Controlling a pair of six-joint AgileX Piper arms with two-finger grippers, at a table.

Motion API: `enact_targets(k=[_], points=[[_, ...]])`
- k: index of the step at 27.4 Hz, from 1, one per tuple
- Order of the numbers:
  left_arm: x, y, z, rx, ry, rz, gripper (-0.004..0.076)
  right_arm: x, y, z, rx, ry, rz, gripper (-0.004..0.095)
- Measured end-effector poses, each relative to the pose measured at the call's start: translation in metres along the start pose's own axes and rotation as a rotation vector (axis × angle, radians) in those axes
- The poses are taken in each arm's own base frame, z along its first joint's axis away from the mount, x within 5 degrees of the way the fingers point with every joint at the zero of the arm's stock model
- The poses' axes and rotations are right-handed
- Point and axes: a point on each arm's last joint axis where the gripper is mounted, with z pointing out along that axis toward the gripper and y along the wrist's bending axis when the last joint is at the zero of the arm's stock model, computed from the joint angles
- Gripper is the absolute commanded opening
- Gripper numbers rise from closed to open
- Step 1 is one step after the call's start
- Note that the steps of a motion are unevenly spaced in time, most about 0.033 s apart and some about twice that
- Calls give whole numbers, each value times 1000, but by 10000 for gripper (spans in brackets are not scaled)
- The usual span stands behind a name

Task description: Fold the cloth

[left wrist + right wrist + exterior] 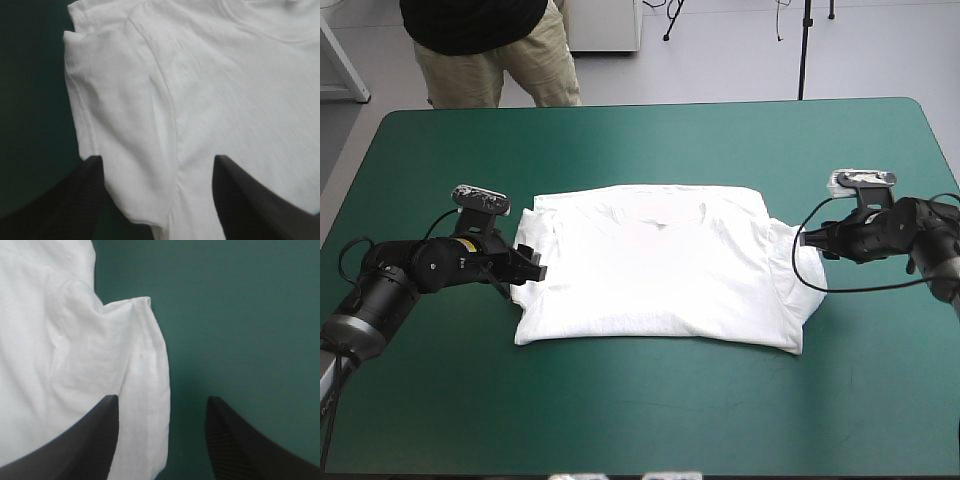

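Left gripper (532,266), left of centre in the high view: black fingers (75,200) wide apart, holding nothing, one sleeve (120,130) lying between them. Right gripper (812,240), at right: likewise spread and empty, at the other sleeve's hem. T-shirt (655,265) lies flat mid-frame on the teal-green cover (640,140), collar toward the far edge.

t-shirt (660,270): soft matt white cloth, stitched hems, faintly creased. table cover (650,420): smooth matt teal-green. fingers (235,440): black, finely ribbed, matt.
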Motion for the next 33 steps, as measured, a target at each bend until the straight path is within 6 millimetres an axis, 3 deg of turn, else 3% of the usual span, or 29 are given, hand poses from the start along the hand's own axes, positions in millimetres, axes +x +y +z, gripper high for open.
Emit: enact_targets(k=[3,8,11,14,15,25,27,30,33], points=[[0,0,0,-1,-1,1,454,-7,-4,30,-7,57,11,475],[0,0,0,-2,-2,2,454,-6,-9,75,-19,168,16,360],[0,0,0,-2,-1,2,454,-7,-8,84,-24,181,-2,228],[0,1,2,-2,5,1,454,-9,-4,86,-27,179,-37,-11],[0,1,3,-1,8,1,454,-9,-2,87,-29,175,-47,-11],[0,1,4,-1,10,1,454,-14,4,79,-29,124,-62,-13],[0,1,4,-1,10,1,454,-18,5,66,-28,87,-66,-13],[0,1,4,-5,12,6,454,-32,13,30,-36,0,-84,-13],[-2,2,1,-16,22,17,454,-36,29,18,-71,8,-134,-13]])
